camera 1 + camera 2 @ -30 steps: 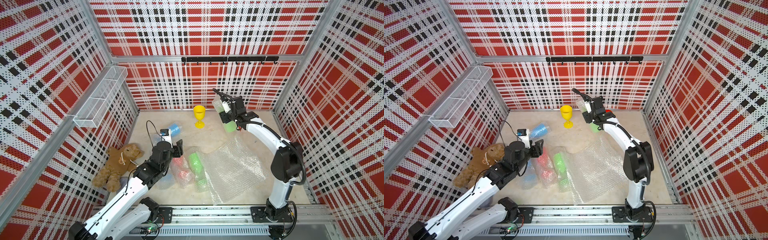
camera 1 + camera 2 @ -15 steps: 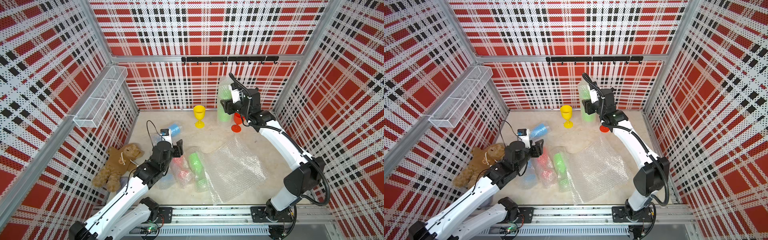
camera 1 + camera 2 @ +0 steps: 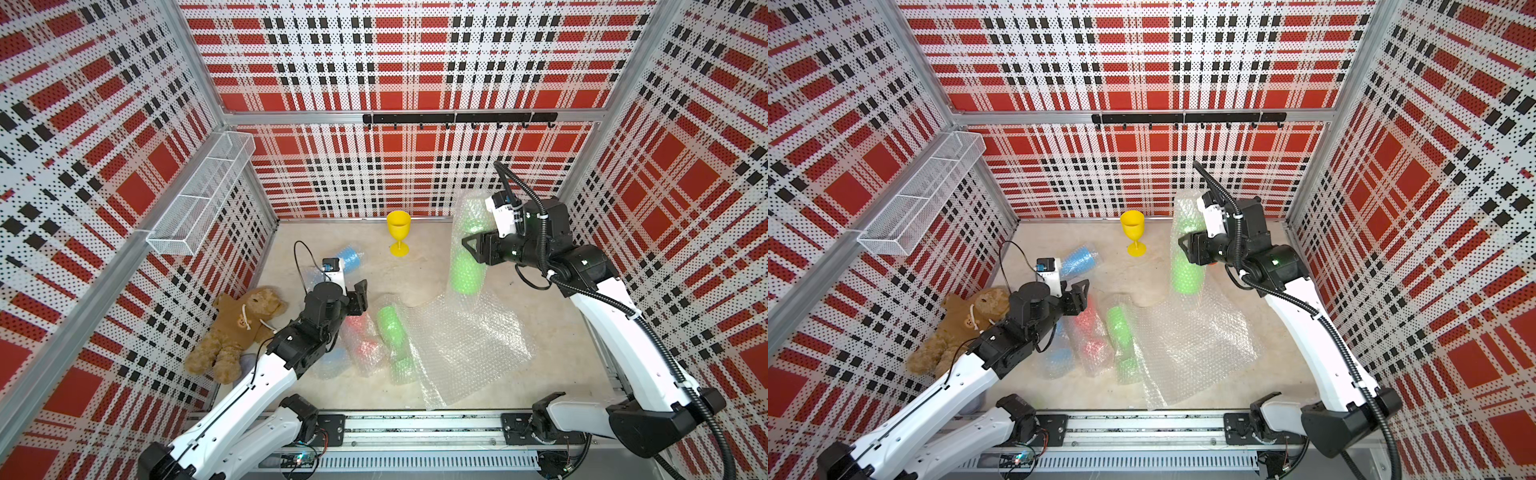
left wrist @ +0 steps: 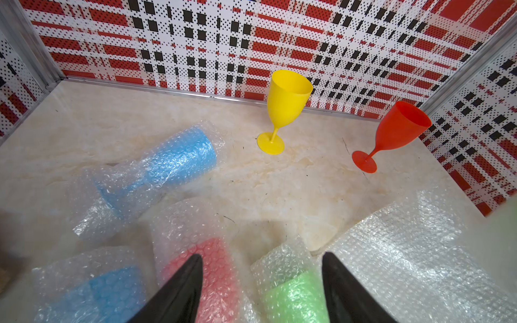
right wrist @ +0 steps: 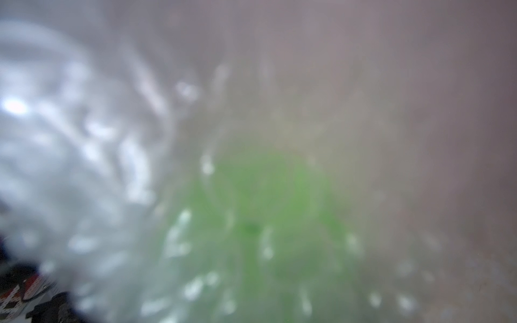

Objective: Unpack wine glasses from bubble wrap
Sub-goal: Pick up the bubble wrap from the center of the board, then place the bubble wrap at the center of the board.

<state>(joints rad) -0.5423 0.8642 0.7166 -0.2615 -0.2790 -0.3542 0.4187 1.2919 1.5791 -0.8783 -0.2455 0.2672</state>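
Observation:
My right gripper (image 3: 473, 249) is shut on a green wine glass in bubble wrap (image 3: 467, 266), holding it upright above the floor at the back right; the right wrist view shows only blurred green and bubbles. A yellow wine glass (image 3: 398, 230) stands bare by the back wall. A bare red wine glass (image 4: 391, 134) stands to its right. My left gripper (image 4: 261, 256) is open and hovers over a wrapped red glass (image 4: 212, 268) and a wrapped green glass (image 4: 293, 296). Two wrapped blue glasses (image 4: 167, 165) (image 4: 92, 290) lie nearby. A loose bubble wrap sheet (image 3: 465, 345) lies flat.
A brown teddy bear (image 3: 239, 324) lies by the left wall. A white wire basket (image 3: 199, 199) hangs on that wall, and a black hook rail (image 3: 457, 118) runs along the back wall. Patterned walls close in three sides.
The right arm has lifted the wrapped green glass off the floor, turned it upright and drawn it forward, now covering the red glass in the top views. The left arm has not moved.

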